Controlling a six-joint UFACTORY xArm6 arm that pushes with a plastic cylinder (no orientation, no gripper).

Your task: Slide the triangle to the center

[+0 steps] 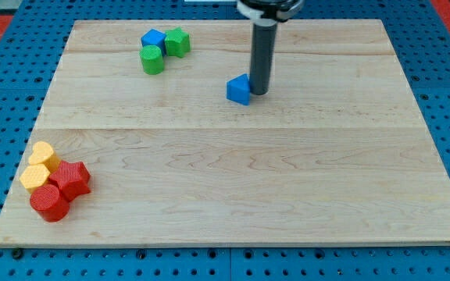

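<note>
Nearest the camera, far down and to the view's left of my tip, sits a cluster of four plastic blocks: a red cylinder [49, 203], a red star-like block [72, 179], a yellow hexagonal block [44, 155] and a second yellow block [33, 178], all touching or nearly so. Up toward the view's top and to the left of my tip is a second cluster of three — a blue block [153, 40], a green cylinder [152, 59] and a green star-like block [177, 42].

That makes eight blocks: two red, two yellow, two green, two blue.

My tip [258, 92] — a dark rod with no claw, so nothing there to be apart or clamped — rests on the pale wooden table [233, 195], just to the view's right of the blue plastic triangle [240, 90], touching it or nearly so. The triangle lies above the table's centre. I judge the push under way; next, my tip should work round to the triangle's upper side and drive it toward the view's bottom.
</note>
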